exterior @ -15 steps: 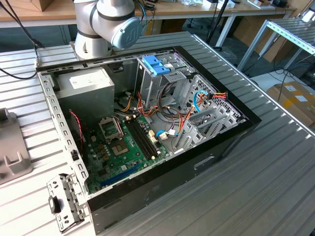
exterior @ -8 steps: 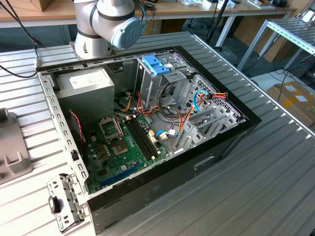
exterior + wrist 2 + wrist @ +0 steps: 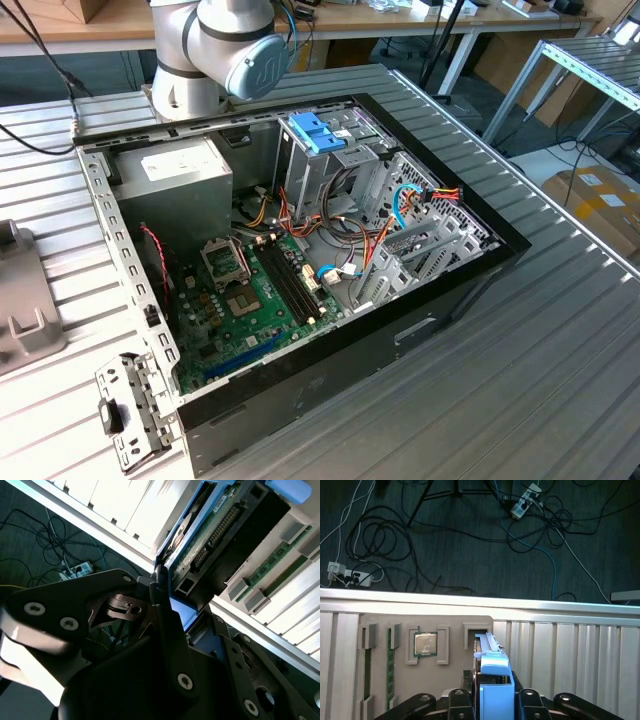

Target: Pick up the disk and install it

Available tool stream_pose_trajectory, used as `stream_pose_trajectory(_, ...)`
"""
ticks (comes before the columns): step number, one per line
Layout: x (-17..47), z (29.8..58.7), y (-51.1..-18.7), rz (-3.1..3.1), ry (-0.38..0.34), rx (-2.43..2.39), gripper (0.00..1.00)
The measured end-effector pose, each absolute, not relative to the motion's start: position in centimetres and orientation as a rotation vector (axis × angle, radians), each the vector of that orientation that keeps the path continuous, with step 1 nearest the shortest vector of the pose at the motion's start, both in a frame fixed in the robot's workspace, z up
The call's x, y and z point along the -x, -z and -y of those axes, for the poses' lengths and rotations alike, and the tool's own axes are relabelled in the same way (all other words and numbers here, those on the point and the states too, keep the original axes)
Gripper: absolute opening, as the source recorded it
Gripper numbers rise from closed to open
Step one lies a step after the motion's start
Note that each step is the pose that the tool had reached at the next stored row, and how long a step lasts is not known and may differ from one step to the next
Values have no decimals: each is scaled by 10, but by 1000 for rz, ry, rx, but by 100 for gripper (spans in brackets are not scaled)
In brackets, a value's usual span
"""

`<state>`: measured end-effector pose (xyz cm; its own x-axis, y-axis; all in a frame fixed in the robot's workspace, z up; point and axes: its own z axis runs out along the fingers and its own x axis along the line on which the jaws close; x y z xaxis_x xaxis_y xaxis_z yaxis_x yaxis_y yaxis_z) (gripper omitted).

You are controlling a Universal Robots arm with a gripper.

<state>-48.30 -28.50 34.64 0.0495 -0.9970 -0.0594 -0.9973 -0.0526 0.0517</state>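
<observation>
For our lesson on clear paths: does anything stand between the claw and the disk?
Nothing visible does. In the first wrist view the claw sits right at the disk, which stands on edge, with no other thing between them.

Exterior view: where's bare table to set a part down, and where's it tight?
Free: the ribbed table on the exterior view's right of the open case and along its near side; also a strip between the case and the grey fixture. Crowded: the metal bracket at the case's near corner on the exterior view's left, and cables inside the case.
</observation>
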Motion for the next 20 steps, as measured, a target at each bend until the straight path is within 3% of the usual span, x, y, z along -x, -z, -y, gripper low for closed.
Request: stream_pose_trajectory(20, 483, 285, -359, -2160, -123, 2273, 37)
